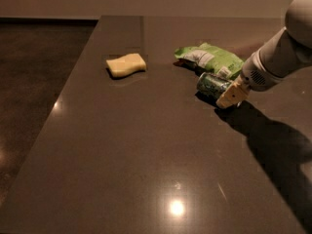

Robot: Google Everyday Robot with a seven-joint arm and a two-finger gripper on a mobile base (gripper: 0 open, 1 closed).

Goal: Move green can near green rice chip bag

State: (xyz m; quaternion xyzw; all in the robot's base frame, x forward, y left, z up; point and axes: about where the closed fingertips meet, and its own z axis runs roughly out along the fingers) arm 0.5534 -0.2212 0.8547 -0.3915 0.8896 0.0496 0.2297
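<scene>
Gripper (pixel 230 92) covers green can (pixel 212 84) right end; arm (pixel 278 57) cropped at right edge.

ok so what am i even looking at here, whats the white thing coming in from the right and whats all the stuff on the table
The white thing is a robot's arm, reaching in from the right. The robot has more than one arm, and only this arm shows here. At its tip is the beige hand, low over the table and right against the right end of a small dark green metal drink can, which lies on its side. Whether the hand actually grips the can, I cannot tell. Everything is seen from a single camera looking down across the dark glossy tabletop; where it is mounted is not known. Just behind the can, touching or nearly touching it, lies a light green glossy snack bag with a white label. Further left, well apart, is a pale yellow sponge.
</scene>
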